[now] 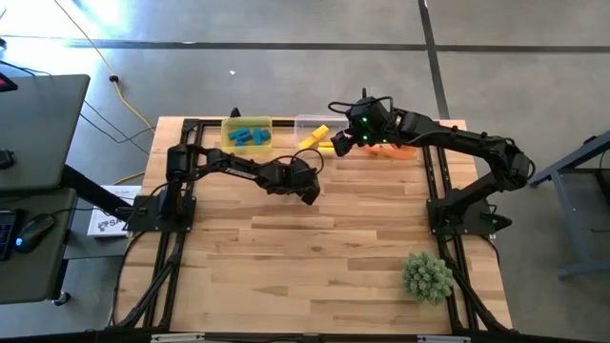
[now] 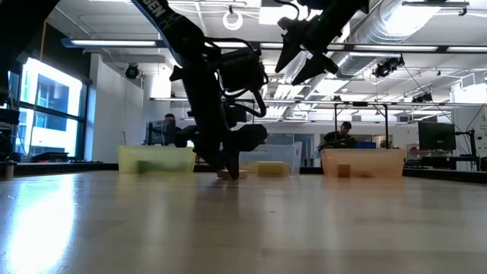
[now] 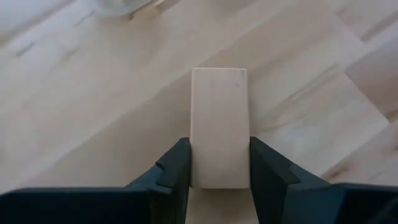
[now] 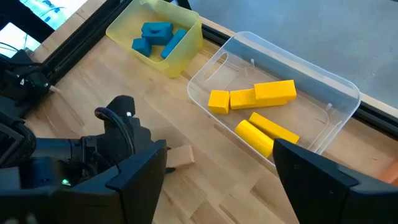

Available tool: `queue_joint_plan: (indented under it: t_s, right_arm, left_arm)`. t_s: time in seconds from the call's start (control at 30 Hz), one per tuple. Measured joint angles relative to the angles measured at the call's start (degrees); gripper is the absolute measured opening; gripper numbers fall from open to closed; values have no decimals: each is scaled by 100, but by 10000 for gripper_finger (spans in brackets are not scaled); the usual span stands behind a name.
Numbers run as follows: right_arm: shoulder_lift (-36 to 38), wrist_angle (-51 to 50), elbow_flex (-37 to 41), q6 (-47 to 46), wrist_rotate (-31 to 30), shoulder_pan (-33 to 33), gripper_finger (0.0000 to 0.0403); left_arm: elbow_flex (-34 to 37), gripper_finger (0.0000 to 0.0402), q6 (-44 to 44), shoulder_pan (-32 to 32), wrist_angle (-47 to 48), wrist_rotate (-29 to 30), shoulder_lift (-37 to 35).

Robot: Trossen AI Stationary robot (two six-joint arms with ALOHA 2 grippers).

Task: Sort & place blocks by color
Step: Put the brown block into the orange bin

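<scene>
Left gripper (image 3: 219,177) is down on the table (image 1: 324,267), fingers clamped on both sides of one plain wood bar (image 3: 219,124) lying flat near center, toward 12 o'clock. Right gripper (image 4: 214,180) hangs spread wide, empty, above the clear bin (image 4: 339,93). Count: five yellow blocks (image 4: 261,96) in the clear bin, three blue blocks (image 4: 158,37) in the yellow bin (image 4: 124,28).

The near and middle parts of the table (image 1: 315,257) are left bare, so wide passage is offered there; only the spiky green plant ball (image 1: 427,275) stands at the near right corner. The far edge is lined by the yellow bin (image 1: 247,134), the clear bin (image 1: 316,135) and the orange bin (image 1: 396,146), set close together. The space over the clear bin is occupied by the right gripper (image 4: 214,165). Before the bins, the left gripper (image 3: 219,163) is lowered onto a plain wood block (image 3: 219,124).
</scene>
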State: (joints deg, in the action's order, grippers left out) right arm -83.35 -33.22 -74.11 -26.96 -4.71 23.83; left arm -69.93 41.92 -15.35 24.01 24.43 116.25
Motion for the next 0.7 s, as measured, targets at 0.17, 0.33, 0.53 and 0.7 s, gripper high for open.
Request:
queue_joint_plan:
  t_s: [0.17, 0.33, 0.53, 0.7]
  right_arm:
    - [0, 1, 0, -188, 2, 0, 282]
    - [1, 1, 0, -417, 132, 0, 282]
    - [4, 1, 0, -413, 559, 0, 282]
    - [4, 5, 0, -552, 1076, 0, 282]
  left_arm:
    - [0, 102, -767, -19, -7, -376, -16]
    - [22, 102, -1497, -33, 25, -1008, -192]
    - [46, 102, -2319, -155, 193, -2277, -699]
    - [39, 102, -2954, -429, 497, -2735, -1223]
